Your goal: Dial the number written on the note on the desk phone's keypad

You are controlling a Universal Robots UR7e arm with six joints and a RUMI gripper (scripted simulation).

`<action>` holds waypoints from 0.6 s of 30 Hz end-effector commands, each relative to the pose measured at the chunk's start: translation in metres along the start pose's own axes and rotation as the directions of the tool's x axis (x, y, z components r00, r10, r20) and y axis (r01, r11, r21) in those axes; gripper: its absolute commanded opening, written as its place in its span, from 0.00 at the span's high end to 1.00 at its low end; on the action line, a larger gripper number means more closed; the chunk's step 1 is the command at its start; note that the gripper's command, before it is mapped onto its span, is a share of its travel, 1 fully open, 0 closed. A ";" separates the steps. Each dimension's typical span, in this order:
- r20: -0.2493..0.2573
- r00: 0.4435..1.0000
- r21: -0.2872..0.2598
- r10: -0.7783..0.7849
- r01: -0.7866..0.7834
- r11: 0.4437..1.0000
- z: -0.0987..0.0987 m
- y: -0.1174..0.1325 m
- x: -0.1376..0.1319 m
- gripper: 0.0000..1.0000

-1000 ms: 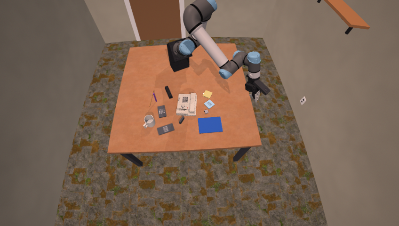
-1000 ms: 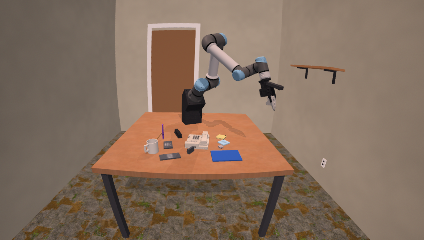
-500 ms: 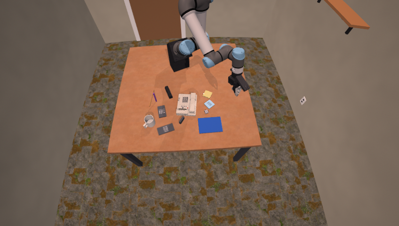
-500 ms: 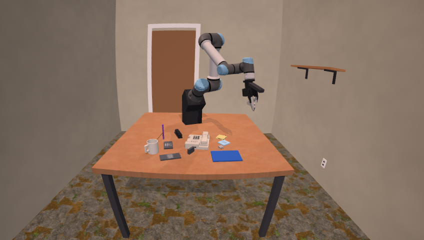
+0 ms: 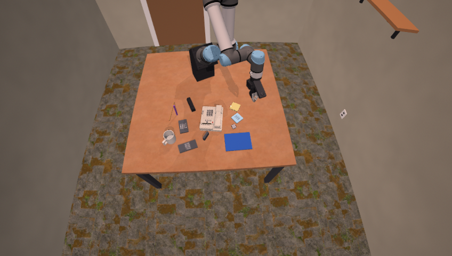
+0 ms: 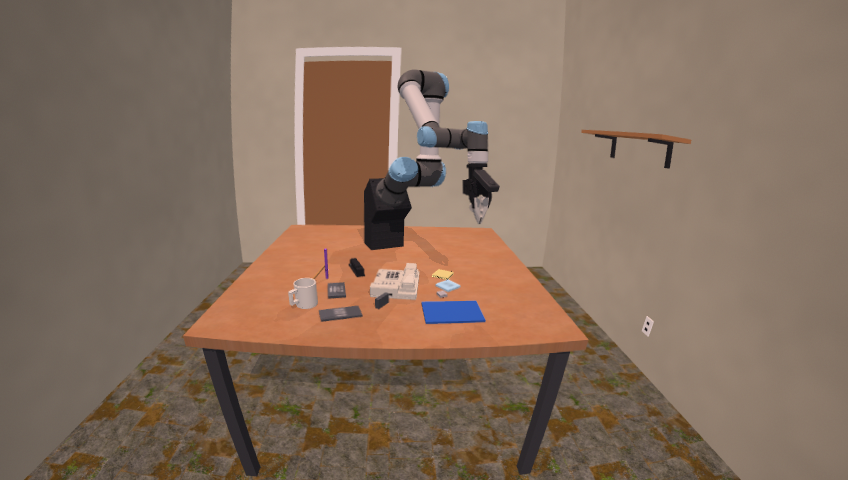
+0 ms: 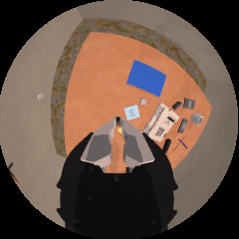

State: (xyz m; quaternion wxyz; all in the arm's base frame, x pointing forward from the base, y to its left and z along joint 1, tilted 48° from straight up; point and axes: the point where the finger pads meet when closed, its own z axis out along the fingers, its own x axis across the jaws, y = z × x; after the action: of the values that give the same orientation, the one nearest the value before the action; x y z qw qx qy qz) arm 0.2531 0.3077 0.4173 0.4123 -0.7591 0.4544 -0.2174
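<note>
Fingertips together and unloaded, the end effector (image 5: 253, 99) (image 6: 480, 221) (image 7: 118, 117) hangs high beyond the desk phone's (image 5: 207, 119) (image 6: 387, 285) (image 7: 156, 126) handset side; best cross above the handset (image 5: 218, 116) (image 6: 409, 278), then press each key singly, straight down.
</note>
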 end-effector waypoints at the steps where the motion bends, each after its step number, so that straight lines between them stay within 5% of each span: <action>1: 0.007 0.998 -0.029 0.060 -0.060 0.998 0.005 0.039 0.014 1.00; 18: -0.024 0.973 -0.094 0.230 -0.232 0.968 0.039 0.129 0.032 1.00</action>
State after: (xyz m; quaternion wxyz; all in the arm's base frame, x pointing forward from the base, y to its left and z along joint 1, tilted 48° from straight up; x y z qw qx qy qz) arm 0.2357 0.2730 0.3147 0.3942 -0.7279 0.5350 -0.1690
